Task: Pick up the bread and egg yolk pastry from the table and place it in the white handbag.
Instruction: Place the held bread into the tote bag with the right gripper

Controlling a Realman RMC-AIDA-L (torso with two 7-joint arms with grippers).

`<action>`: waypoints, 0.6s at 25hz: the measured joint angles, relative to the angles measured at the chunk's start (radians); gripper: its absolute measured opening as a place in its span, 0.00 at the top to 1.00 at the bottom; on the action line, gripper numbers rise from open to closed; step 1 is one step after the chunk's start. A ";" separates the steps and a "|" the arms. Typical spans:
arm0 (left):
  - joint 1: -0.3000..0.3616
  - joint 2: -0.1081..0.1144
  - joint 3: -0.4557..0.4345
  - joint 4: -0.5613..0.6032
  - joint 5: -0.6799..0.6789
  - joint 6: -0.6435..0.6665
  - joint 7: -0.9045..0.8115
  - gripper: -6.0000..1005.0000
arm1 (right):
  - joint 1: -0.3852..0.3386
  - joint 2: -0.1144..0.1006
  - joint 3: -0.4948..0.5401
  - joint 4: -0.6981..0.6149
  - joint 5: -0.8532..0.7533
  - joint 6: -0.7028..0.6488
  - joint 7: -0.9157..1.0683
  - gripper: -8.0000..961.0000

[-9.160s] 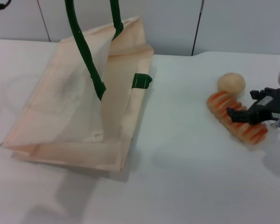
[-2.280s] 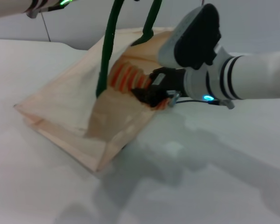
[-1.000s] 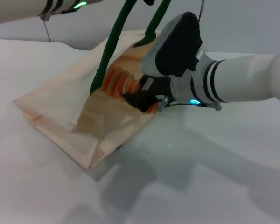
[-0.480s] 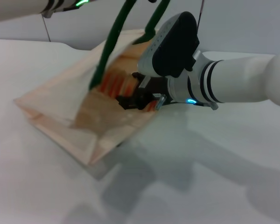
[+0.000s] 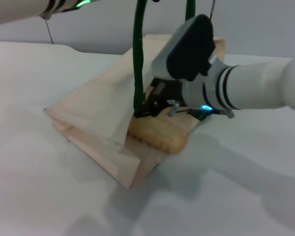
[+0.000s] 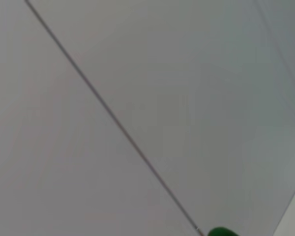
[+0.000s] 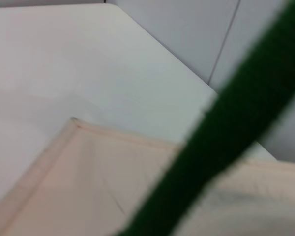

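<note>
The white handbag (image 5: 91, 115) lies tilted on the table, its mouth facing my right arm. Its two dark green handles (image 5: 136, 59) rise straight up and leave the head view at the top. The bread (image 5: 156, 136) lies in the bag's mouth with its plain tan underside showing. My right gripper (image 5: 148, 107) is at the mouth, just above the bread and close to it. The right wrist view shows a green handle (image 7: 211, 162) across the bag's fabric (image 7: 78, 187). My left arm (image 5: 49, 6) reaches across the top left; its gripper is out of view. The egg yolk pastry is hidden.
The white table (image 5: 34, 187) spreads around the bag, with open surface at the front and left. A grey panelled wall (image 5: 98, 29) stands behind. The left wrist view shows only wall (image 6: 137, 98) and a bit of green (image 6: 222, 231).
The bag has swung to the right and its handles now stand upright. The bread, striped side up inside the bag before, now shows its tan underside at the mouth below my right gripper.
</note>
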 joint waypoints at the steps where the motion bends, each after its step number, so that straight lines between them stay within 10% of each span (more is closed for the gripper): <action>1: 0.003 0.000 0.003 0.000 0.017 0.000 -0.007 0.88 | -0.011 -0.003 0.015 0.008 -0.003 -0.010 0.000 0.08; 15: 0.064 -0.001 0.007 -0.004 0.142 0.003 -0.084 0.88 | -0.198 -0.008 0.359 -0.104 -0.232 -0.205 0.000 0.08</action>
